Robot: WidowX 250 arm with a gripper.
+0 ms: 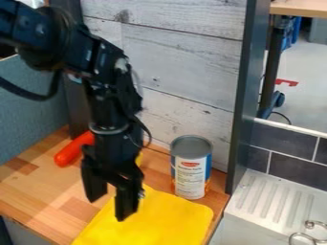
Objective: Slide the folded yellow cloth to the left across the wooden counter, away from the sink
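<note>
the fingers (pixel 126 203) of the black gripper (pixel 108 209) are apart, pointing down over the left side of a flat yellow cloth (pixel 156 220). the cloth lies along the right edge of the wooden counter (pixel 32 191), reaching toward the front. a tin can (pixel 190 174) with a pale label stands upright near the counter's back right corner, just beside the cloth's far end. a rounded red thing (pixel 69 154) lies toward the back left corner, partly hidden by the arm.

Wooden counter (pixel 30 190), yellow cloth (pixel 163 217), upright can (pixel 190 168), red object (pixel 69 154)
</note>
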